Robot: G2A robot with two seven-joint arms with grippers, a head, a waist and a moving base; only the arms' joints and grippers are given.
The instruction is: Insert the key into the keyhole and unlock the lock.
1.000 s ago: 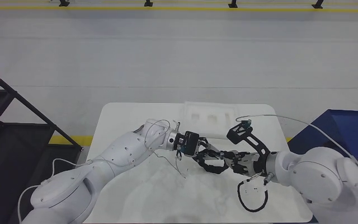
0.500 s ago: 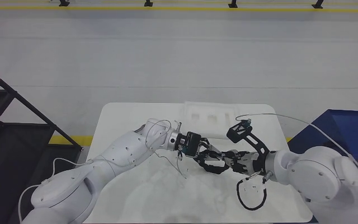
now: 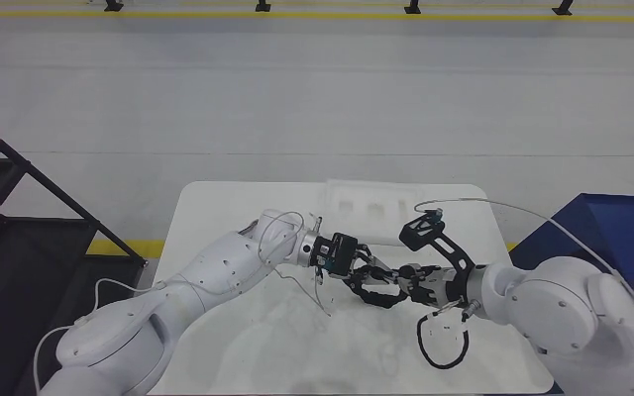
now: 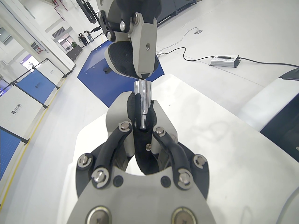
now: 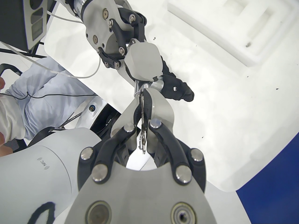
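Note:
My left gripper (image 4: pixel 141 109) is shut on a chrome cylinder lock (image 4: pixel 143 101), held above the table's middle. Facing it, my right gripper (image 5: pixel 143 100) is shut on a flat metal key (image 5: pixel 142 117) with a small ring behind it. The key's tip (image 4: pixel 141 79) meets the lock's end face; how deep it sits I cannot tell. From above, the left gripper (image 3: pixel 367 276) and right gripper (image 3: pixel 398 288) stand nose to nose. In the right wrist view the left gripper (image 5: pixel 149 80) holds the lock (image 5: pixel 139 87) just beyond the key.
A white foam tray (image 3: pixel 381 206) with recesses lies at the table's back edge (image 5: pixel 233 17). A black cable loop (image 3: pixel 442 343) hangs under the right arm. A blue bin (image 3: pixel 594 220) stands off the table's right side. The white tabletop (image 3: pixel 248 327) has free room in front.
The right arm has edged slightly toward the left gripper, and the black cable loop has swung a little. Both grips are unchanged.

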